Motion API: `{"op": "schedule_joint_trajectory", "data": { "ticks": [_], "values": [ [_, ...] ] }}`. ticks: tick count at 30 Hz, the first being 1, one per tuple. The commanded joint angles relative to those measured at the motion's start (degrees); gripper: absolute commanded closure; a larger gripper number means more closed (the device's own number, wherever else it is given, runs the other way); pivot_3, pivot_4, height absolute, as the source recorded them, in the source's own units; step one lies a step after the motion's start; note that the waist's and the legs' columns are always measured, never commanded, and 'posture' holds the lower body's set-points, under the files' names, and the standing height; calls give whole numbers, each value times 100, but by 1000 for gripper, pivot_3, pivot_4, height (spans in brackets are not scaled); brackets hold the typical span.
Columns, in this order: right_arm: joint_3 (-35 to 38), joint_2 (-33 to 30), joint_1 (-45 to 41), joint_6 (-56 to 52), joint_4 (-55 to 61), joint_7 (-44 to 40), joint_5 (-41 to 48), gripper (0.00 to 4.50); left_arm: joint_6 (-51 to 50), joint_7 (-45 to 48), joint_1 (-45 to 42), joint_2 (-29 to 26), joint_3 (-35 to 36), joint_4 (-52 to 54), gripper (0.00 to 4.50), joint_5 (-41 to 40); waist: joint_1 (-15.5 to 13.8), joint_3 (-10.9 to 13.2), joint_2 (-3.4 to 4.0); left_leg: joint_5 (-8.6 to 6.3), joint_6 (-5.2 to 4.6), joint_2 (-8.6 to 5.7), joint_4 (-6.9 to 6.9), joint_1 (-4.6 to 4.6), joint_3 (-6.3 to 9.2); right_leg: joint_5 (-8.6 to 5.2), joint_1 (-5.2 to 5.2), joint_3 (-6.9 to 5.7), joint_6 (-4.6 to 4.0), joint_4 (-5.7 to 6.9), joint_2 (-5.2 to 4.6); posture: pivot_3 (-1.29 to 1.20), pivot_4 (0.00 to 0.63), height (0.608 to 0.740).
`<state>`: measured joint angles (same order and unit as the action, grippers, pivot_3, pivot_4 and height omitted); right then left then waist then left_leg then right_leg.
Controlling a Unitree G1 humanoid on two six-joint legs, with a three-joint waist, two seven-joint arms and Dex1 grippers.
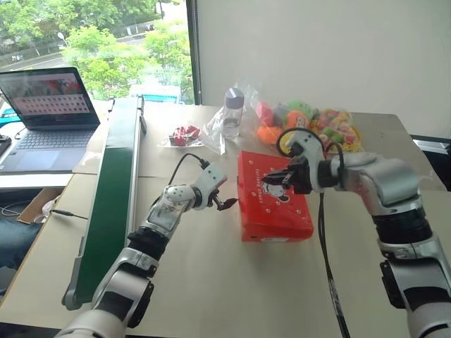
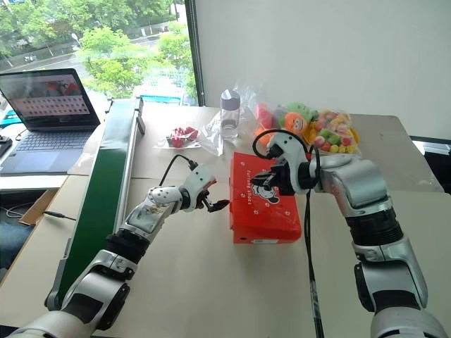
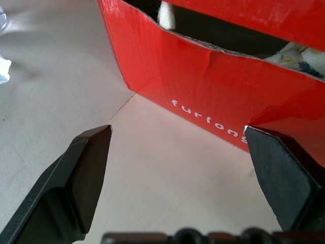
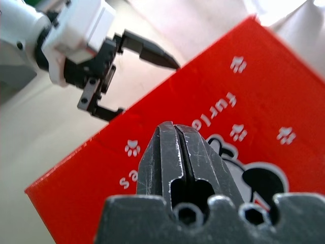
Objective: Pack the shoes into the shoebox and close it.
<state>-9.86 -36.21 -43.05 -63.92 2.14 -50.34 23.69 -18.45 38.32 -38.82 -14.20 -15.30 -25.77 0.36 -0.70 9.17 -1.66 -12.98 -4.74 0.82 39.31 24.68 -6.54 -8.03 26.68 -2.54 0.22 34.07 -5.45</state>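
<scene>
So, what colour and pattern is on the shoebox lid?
Red lid with white paw prints and a black-and-white cartoon figure; best in the right wrist view.

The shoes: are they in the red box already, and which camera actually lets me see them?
The left wrist view shows them best: through the gap under the lid, cream bits of the shoes sit inside the shoebox. In the two head views and the right wrist view the shoebox's red lid covers them, so the shoes are hidden there.
</scene>
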Motion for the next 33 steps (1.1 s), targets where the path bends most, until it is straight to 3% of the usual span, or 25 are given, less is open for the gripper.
{"op": "schedule_joint_trajectory", "data": {
  "ticks": [1,19,26,30,33],
  "values": [
    [-47,23,83,289,2,103,-123,4500,309,-258,-113,164,107,-10,47,65,-7,0,0,0,0,0,2,0,0,1,0,-1,1,0,0,0,150,740],
    [-400,286,285,197,182,453,-241,4500,706,-641,-288,741,267,-464,47,168,-7,0,0,-9,-11,2,48,-1,12,6,-26,-15,9,1,-13,0,150,740],
    [-799,242,195,552,-147,492,-655,4500,-628,-320,127,-119,410,1625,47,98,29,-1,2,-10,-12,4,46,-2,12,10,-23,-15,8,3,-10,0,150,740],
    [-1185,209,45,997,-527,421,-1037,4500,-1822,258,331,-819,648,3191,47,-361,82,-1,3,-22,13,6,48,-9,12,-4,-29,-13,3,2,-7,0,150,740],
    [-1327,208,-29,1241,-764,352,-1202,4500,-2263,479,393,-1139,692,3702,47,-622,131,-2,4,-27,28,6,47,-23,10,-23,-37,-10,13,4,-7,0,150,740]
  ]
}}
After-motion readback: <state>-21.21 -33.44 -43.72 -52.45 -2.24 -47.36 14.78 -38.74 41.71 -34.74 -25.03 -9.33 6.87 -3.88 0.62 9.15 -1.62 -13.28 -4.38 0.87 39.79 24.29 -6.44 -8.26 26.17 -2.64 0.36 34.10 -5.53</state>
